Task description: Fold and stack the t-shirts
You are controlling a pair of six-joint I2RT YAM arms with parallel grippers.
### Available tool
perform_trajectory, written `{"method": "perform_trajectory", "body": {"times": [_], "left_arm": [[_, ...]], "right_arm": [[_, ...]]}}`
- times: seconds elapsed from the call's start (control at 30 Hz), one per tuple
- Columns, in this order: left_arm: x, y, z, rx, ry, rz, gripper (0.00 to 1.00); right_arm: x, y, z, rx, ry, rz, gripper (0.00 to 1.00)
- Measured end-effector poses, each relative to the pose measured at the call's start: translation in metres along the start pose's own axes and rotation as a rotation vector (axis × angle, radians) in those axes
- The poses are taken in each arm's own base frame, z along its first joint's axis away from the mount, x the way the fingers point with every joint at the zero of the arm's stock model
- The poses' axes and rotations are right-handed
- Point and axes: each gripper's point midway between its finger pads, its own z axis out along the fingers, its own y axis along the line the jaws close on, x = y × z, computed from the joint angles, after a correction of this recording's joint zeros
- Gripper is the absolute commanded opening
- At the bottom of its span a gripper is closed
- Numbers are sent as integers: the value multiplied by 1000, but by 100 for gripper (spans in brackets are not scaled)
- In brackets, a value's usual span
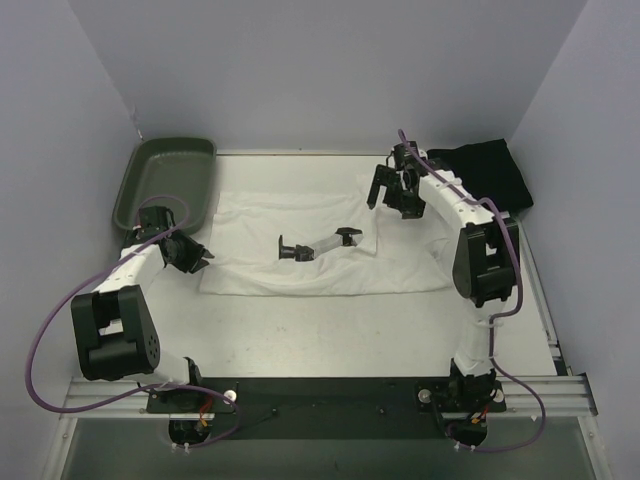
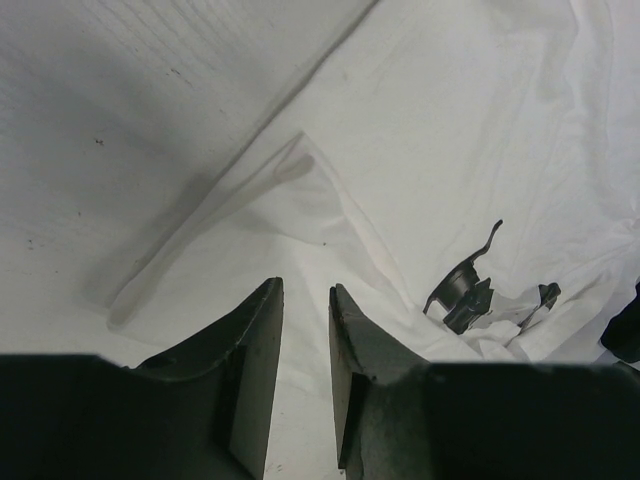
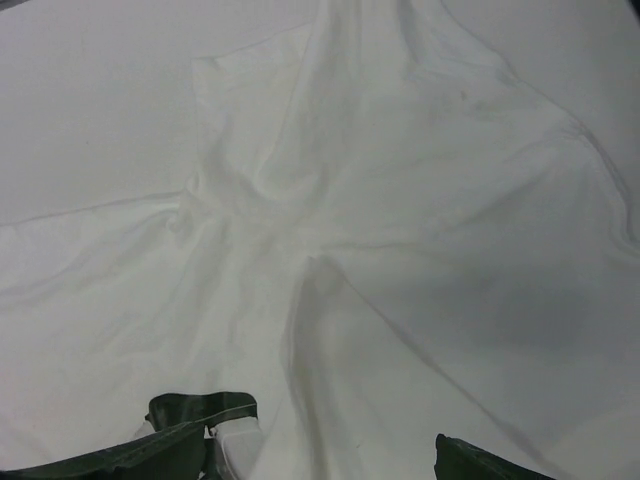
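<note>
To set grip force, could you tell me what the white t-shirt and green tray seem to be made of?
The white t-shirt: soft matte cloth, perhaps cotton; it creases and folds. The green tray: seemingly moulded plastic, smooth with slight sheen.

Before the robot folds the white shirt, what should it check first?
1. White shirt spread out: ok.
2. Shirt smooth: not ok, wrinkled.
3. Nothing lying on it: not ok, a small black-and-white gadget sits in the middle.
4. Left jaws open and empty at the shirt's left edge: ok.
5. Right jaws open over the shirt: ok.
6. Black shirt out of the way, far right corner: ok.
</note>
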Motion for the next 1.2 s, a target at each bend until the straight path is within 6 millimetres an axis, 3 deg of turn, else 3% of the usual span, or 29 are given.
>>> {"method": "perform_trajectory", "body": {"times": [0.13, 0.27, 0.37, 0.5, 0.6, 0.77, 0.87, 1.2], "left_arm": [[0, 0, 0, 2, -2, 1, 35], [-1, -2, 0, 8, -6, 3, 34], [1, -3, 0, 8, -4, 10, 31], [9, -11, 0, 11, 4, 54, 31], [14, -20, 0, 24, 8, 81, 31], [14, -20, 0, 19, 5, 86, 31], [14, -19, 0, 17, 2, 88, 31], [14, -19, 0, 17, 3, 89, 31]], "right_arm": [[6, -7, -11, 17, -27, -3, 100], [14, -5, -45, -8, -65, -13, 100], [28, 12, -80, -67, -110, -46, 100], [59, 42, -99, -152, -104, -99, 100], [85, 52, -85, -163, -57, -117, 100], [125, 35, -48, -108, 44, -97, 100], [129, 35, -34, -99, 60, -89, 100], [129, 44, -14, -122, 62, -60, 100]]}}
